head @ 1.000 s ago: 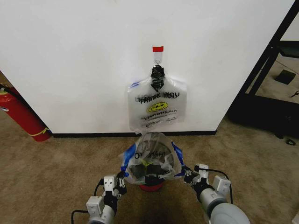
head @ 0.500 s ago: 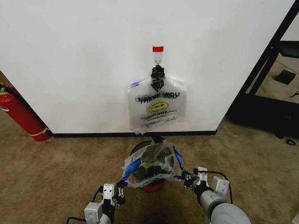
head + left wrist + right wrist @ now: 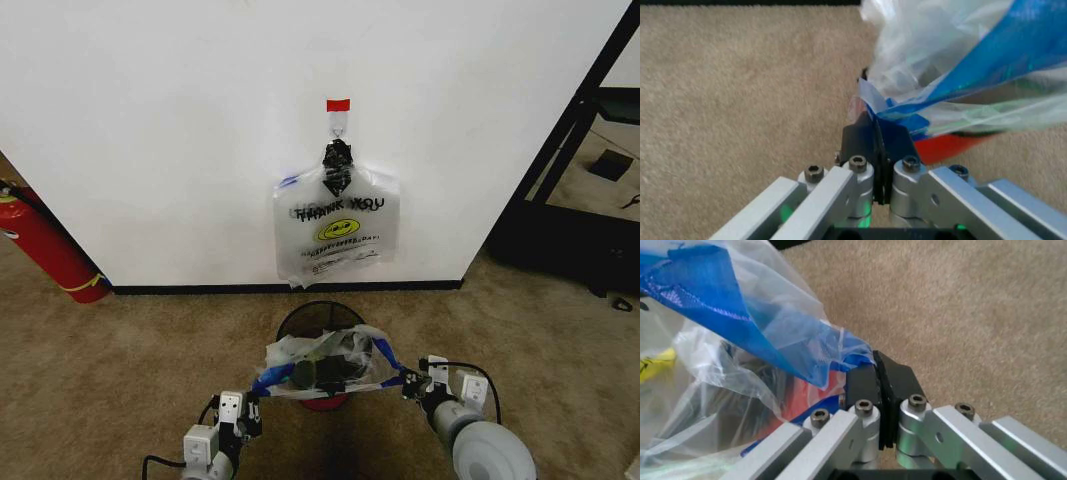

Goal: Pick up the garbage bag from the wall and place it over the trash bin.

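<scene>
— Both grippers are seen low in the head view, one at each side of the bag (image 3: 325,362). How are they set?

— The left gripper (image 3: 247,400) is clamped on the bag's blue-streaked edge at the left. In the left wrist view the black pads (image 3: 860,140) are pressed together with the blue plastic (image 3: 960,80) pinched between them. The right gripper (image 3: 412,379) is likewise closed on the bag's right edge; in the right wrist view the pads (image 3: 863,382) are shut flat on a blue fold (image 3: 807,352).

— And where is the bag held?

— It is stretched between the two grippers, mouth spread, over the near part of the bin (image 3: 305,318). The bin's black mesh rim is seen behind the bag, and its red base (image 3: 325,403) is glimpsed below the plastic. Whether the bag is actually hooked over the rim cannot be told.

— What is seen beyond the bin?

— Tan carpet (image 3: 150,350) is laid up to a black skirting strip (image 3: 200,289) at the foot of the white wall (image 3: 150,120). On the wall a bundle of "THANK YOU" bags (image 3: 338,232) is hung by a black tie (image 3: 336,163) from a hook (image 3: 338,125) under a red tape patch (image 3: 338,104). A red extinguisher (image 3: 45,245) is leaned at the far left, and a dark frame (image 3: 580,120) is stood at the far right.
</scene>
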Controlling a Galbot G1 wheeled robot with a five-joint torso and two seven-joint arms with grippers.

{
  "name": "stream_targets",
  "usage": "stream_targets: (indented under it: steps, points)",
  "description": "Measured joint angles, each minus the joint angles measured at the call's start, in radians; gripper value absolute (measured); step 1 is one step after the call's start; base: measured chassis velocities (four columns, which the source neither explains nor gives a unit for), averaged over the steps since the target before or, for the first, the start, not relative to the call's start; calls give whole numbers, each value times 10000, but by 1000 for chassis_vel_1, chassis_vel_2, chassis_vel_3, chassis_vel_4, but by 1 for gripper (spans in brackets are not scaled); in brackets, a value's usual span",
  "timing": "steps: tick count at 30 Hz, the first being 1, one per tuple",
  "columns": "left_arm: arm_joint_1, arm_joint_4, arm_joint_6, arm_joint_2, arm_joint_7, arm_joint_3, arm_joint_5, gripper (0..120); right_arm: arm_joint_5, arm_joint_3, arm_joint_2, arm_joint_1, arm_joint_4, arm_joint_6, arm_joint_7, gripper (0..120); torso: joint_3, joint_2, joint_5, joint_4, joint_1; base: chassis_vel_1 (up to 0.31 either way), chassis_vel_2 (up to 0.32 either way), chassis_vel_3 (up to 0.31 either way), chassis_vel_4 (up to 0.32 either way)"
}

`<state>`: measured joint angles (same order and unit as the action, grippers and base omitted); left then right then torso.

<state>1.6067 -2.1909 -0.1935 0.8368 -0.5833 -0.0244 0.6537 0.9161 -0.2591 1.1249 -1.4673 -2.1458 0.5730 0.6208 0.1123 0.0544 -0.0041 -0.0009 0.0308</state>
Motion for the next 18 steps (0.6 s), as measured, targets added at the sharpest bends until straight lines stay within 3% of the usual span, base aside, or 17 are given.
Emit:
stream_targets:
  steps: [9, 18]
  points:
    - [-61, 18, -149, -194, 35, 291, -114, 0, -7, 242, 82, 180, 275, 306, 87, 0, 0, 0, 0, -1, 0, 0, 0, 0, 0]
    - [-651, 612, -274, -123, -87, 356, -68, 0, -17, 250, 2, 633, 831, 437, 147, 0, 0, 0, 0, -1, 0, 0, 0, 0, 0]
